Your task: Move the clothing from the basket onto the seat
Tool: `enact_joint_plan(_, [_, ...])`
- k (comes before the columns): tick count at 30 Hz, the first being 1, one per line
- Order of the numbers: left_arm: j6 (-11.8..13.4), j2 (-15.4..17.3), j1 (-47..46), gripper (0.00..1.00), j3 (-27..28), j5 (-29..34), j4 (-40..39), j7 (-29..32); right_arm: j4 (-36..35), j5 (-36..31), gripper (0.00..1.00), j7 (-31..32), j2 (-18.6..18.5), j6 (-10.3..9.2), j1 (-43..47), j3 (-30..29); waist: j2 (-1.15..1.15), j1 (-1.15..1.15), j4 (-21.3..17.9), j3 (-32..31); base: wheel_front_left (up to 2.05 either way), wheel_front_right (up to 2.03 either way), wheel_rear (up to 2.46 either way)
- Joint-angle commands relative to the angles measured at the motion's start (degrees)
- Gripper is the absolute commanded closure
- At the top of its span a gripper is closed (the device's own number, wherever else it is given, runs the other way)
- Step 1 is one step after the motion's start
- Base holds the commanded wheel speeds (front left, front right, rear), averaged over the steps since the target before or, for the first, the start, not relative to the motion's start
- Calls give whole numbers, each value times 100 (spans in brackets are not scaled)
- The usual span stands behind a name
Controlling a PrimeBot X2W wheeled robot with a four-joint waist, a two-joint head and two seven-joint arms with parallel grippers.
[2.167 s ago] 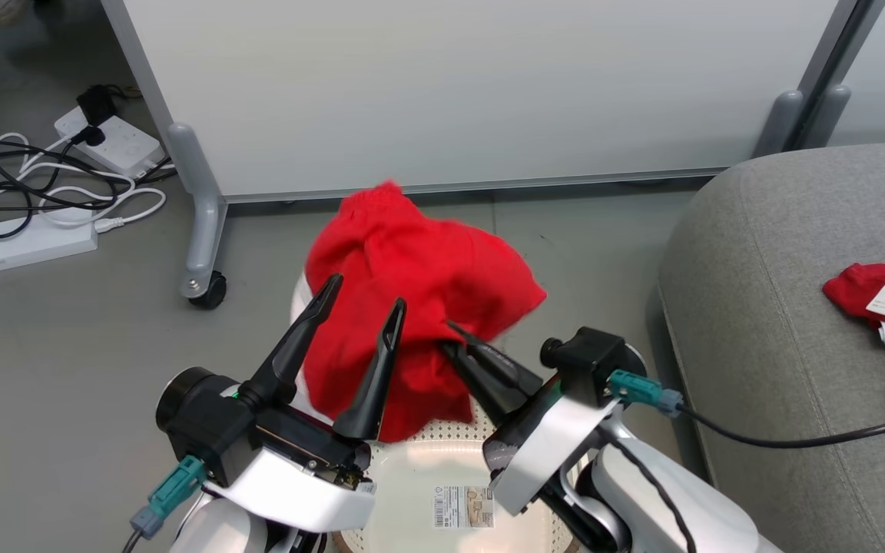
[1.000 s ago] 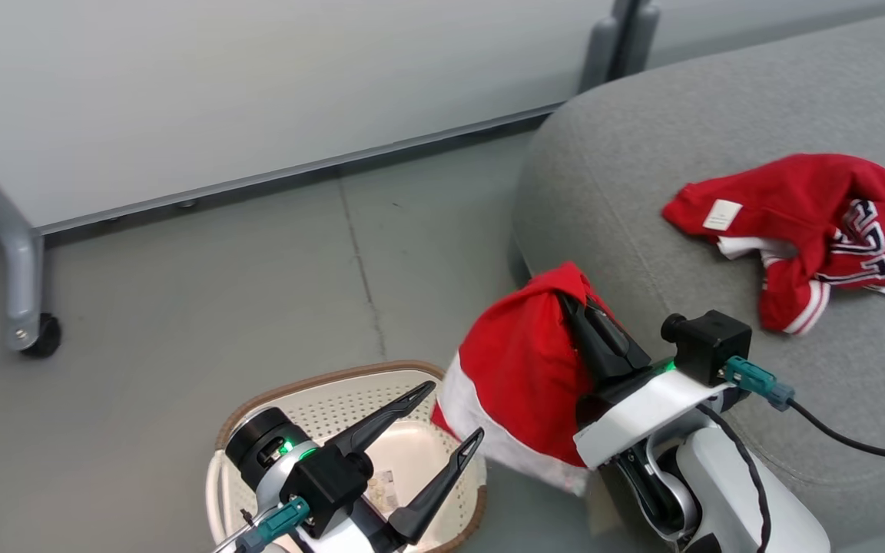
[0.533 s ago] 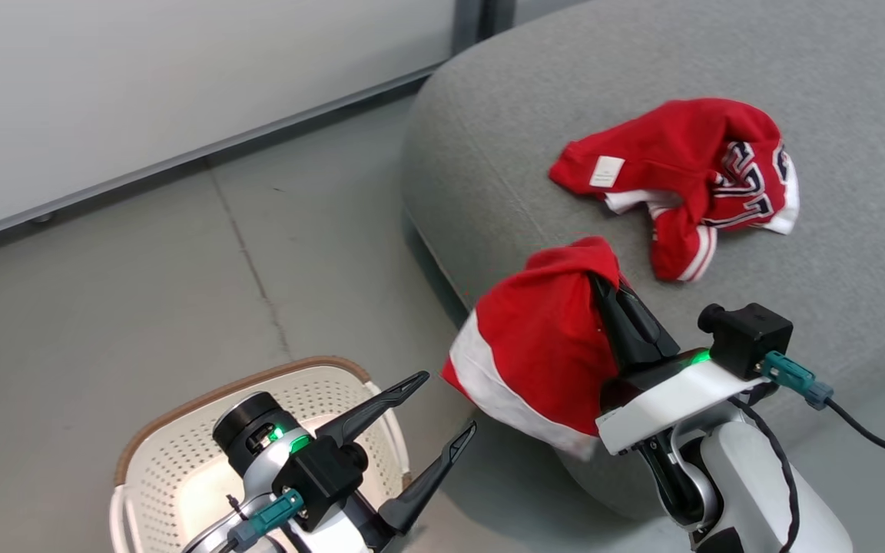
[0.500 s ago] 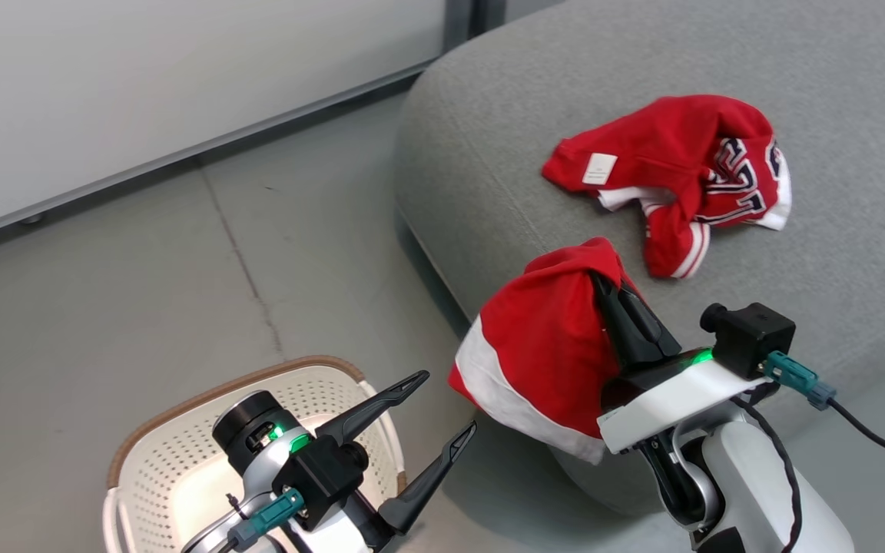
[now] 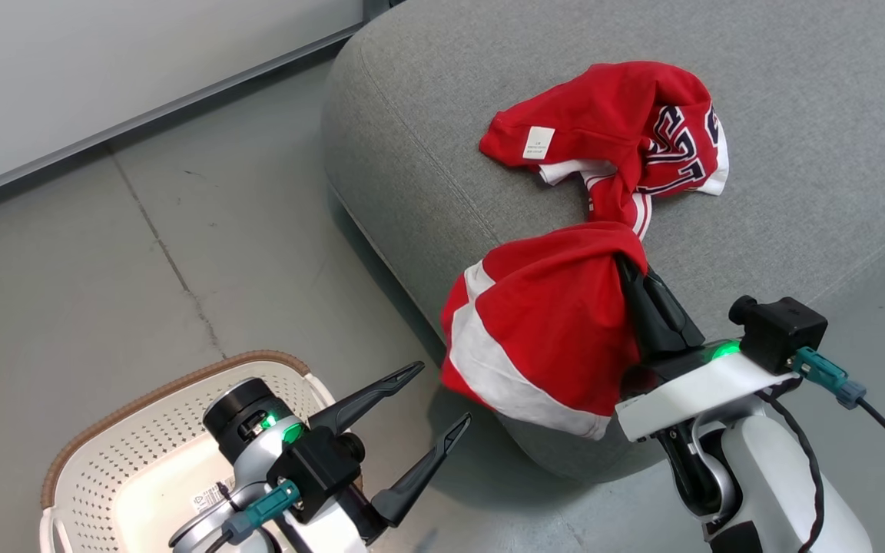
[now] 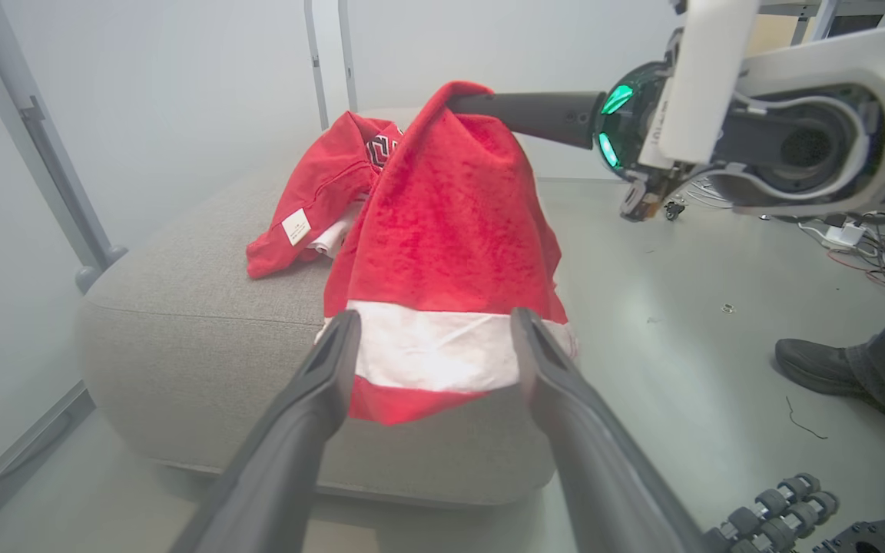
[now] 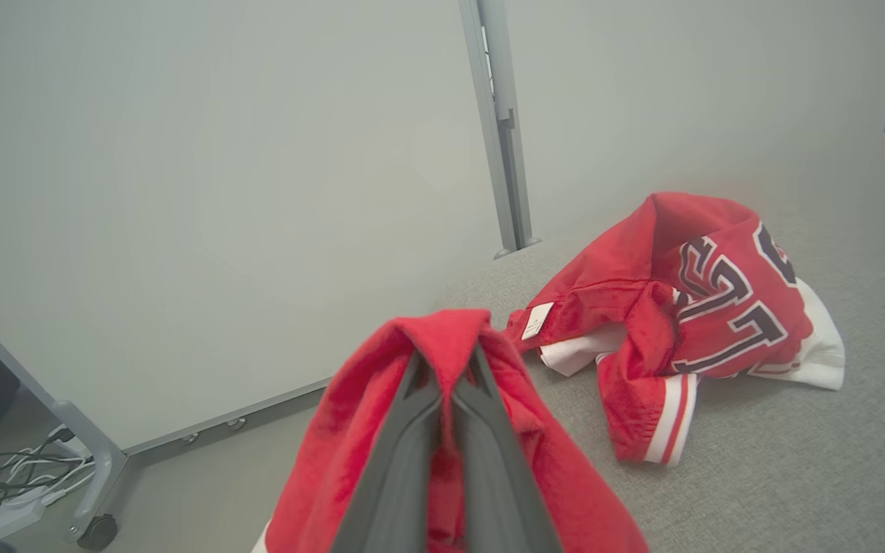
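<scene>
**One garment aloft at the seat's near corner**

One red piece, the held garment point(image 5: 542, 322), hangs from the right hand point(image 7: 446, 359), whose fingers are pinched tight together on a fold at its top. From that pinch the fabric drops with its long axis running downward, and the white band sits near the bottom hem. Most of the hanging cloth is out past the rounded front corner of the seat point(image 5: 796, 115), on the floor side. Only the pinched peak is over the cushion.

The open cushion lies ahead of the right hand's fingertips and to its right. The numbered garment point(image 5: 627, 123) already rests on the seat just beyond the peak, very close to it; whether they touch I cannot tell.

The left hand point(image 5: 442, 393) is spread wide and holds nothing. It hovers by the basket point(image 5: 158, 382), down on the floor well to the left of the seat, so the right arm is clearly the nearer one.

Judged from this, the release should come after a further reach inward over the cushion. Otherwise the hanging hem could drag the piece off the edge.
</scene>
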Motion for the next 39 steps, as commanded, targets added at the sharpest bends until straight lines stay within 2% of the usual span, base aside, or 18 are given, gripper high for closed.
enact_joint_plan(1, [29,50,-71,0,14,-11,-31,25,-30,-50,100,-14,-19,4,-71,-54,0,0,-9,31,0,0,0])
enact_joint_plan(8, [34,114,-203,0,39,30,-134,65,-85,-261,100,-14,-27,4,-483,-356,0,0,10,187,0,0,0])
enact_joint_plan(12, [30,169,-296,0,52,65,-195,82,-29,-427,100,-14,-223,4,-1023,-698,0,0,51,314,0,0,0])
enact_joint_plan(18, [24,268,-441,0,60,128,-308,106,217,-315,100,10,-664,4,-2104,-1235,0,0,153,601,0,0,0])
enact_joint_plan(23, [-7,405,-675,0,-8,195,-472,194,562,-217,100,33,-1213,4,-3024,-1860,0,0,353,976,0,0,0])
enact_joint_plan(30, [-52,665,-1209,0,-99,325,-816,348,1304,-107,100,-17,-1903,4,-4070,-2363,0,0,696,1782,0,0,0])
enact_joint_plan(34, [-69,802,-1467,0,-172,369,-964,431,1623,-79,100,-9,-1940,4,-4293,-2515,0,0,810,2179,0,0,0])
enact_joint_plan(39, [-67,954,-1679,0,-207,369,-1062,479,1696,-90,100,-11,-1634,4,-4135,-2611,0,0,851,2528,0,0,0])
